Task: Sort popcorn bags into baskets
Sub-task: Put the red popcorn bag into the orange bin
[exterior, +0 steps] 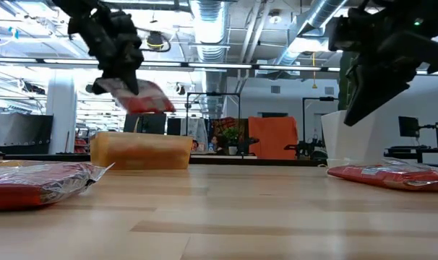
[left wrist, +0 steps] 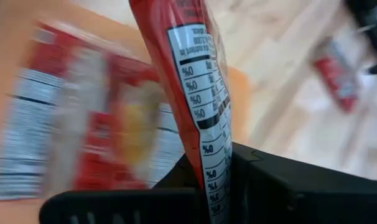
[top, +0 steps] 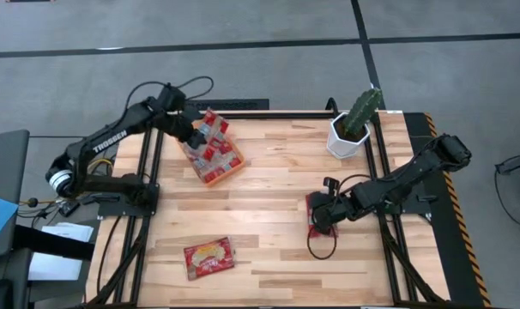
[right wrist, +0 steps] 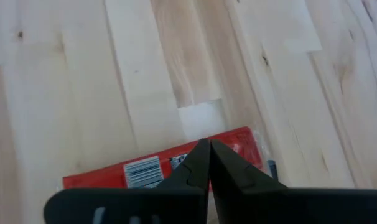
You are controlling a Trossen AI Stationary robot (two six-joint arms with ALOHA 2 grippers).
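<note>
Left gripper [top: 194,136] sits over the orange basket [top: 226,172], clamped on the edge of one popcorn bag [left wrist: 198,99]; in the low view that bag [exterior: 143,97] hangs clear above the basket [exterior: 141,150], not yet released. Basket already holds several packets [top: 210,142], piled unevenly; exact count cannot be read.

Right gripper [top: 326,215] is well away from the basket, toward the cactus pot [top: 350,129] side of the tabletop [top: 269,249], poised just above a second bag [right wrist: 145,169] lying flat. Its fingertips are pressed together with nothing between them; they do not touch the packet.

A third bag [top: 208,256] lies flat on the tabletop, on the near side of the basket, untouched.

Judgement: sorting is mostly done. Remaining: drop the held bag, then collect two loose bags. Right gripper must open before any grasp.
</note>
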